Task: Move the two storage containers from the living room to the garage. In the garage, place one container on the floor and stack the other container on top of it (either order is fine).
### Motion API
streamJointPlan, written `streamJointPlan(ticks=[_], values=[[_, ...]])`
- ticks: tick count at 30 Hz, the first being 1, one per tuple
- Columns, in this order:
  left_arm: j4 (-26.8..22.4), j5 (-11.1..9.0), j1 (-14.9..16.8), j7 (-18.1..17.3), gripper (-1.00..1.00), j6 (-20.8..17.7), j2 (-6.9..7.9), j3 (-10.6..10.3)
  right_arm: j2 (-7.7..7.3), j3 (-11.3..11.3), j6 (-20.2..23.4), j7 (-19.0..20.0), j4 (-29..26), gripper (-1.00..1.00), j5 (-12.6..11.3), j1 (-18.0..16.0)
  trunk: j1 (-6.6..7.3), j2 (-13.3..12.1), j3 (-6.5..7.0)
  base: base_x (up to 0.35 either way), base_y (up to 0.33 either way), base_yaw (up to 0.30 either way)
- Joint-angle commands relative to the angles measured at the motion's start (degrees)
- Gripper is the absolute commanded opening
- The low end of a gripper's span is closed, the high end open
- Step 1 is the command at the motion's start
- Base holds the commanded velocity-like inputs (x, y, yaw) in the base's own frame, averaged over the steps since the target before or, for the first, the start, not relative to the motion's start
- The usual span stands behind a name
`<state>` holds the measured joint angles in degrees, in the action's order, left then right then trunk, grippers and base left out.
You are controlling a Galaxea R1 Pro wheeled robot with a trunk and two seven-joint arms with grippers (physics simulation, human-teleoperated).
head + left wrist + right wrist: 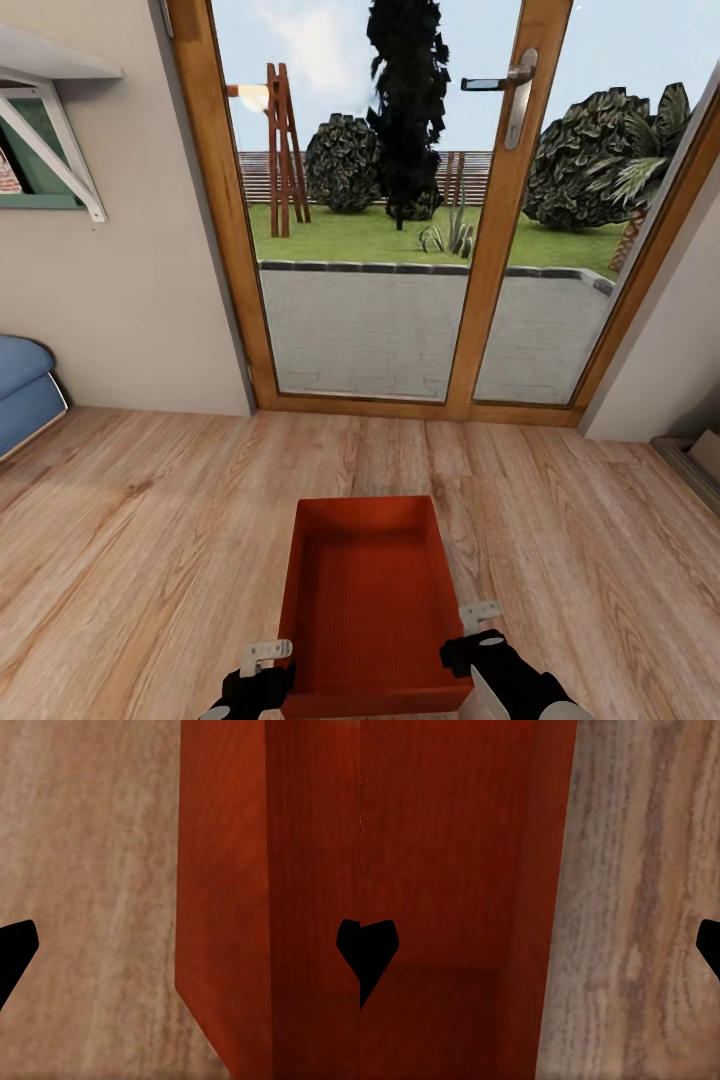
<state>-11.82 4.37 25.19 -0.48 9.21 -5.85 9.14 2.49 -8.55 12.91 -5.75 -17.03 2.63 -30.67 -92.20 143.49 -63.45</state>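
Glass doors (400,200) fill the upper frame, with plank floor (130,540) beneath. Low at centre I carry the bin (368,600) between my pincers. My left pincer (262,660) straddles its left wall, my right pincer (478,622) its right wall; both look spread wide, not clamped.

No readable text anywhere (no labels, signs, numbers).

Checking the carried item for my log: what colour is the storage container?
Orange-red, finely ribbed; the storage container shows best in the head view.
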Motion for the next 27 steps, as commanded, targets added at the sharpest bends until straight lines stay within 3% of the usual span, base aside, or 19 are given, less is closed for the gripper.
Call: streamJointPlan(ticks=[1,3,4,5,16,27], values=[[0.0,0.5,0.0,-0.1,1.0,0.2,-0.03,0.4,-0.01,-0.3,0.4,-0.2,-0.1,1.0,0.3,0.0,0.01,0.0,-0.05,0.0,0.0,0.0],[0.0,0.5,0.0,-0.1,1.0,0.2,-0.03,0.4,0.0,-0.3,0.4,-0.2,-0.1,1.0,0.3,0.0,0.01,0.0,-0.05,0.0,0.0,0.0],[0.0,0.5,0.0,-0.1,-1.0,0.2,-0.03,0.4,0.02,-0.3,0.4,-0.2,-0.1,1.0,0.3,0.0,0.01,0.0,-0.05,0.0,0.0,0.0],[0.0,0.5,0.0,-0.1,-1.0,0.2,-0.03,0.4,0.02,-0.3,0.4,-0.2,-0.1,-1.0,0.3,0.0,0.01,0.0,-0.05,0.0,0.0,0.0],[-0.1,0.5,0.0,-0.1,-1.0,0.2,-0.03,0.4,-0.03,-0.4,-0.4,-0.1,-0.1,-1.0,0.2,0.0,0.01,0.0,-0.05,0.0,0.0,0.0],[-0.1,0.5,0.0,-0.1,-1.0,0.2,-0.03,0.4,-0.34,-0.4,-1.4,2.9,-0.1,-1.0,0.4,0.0,0.01,0.0,-0.05,0.0,0.0,0.0]])
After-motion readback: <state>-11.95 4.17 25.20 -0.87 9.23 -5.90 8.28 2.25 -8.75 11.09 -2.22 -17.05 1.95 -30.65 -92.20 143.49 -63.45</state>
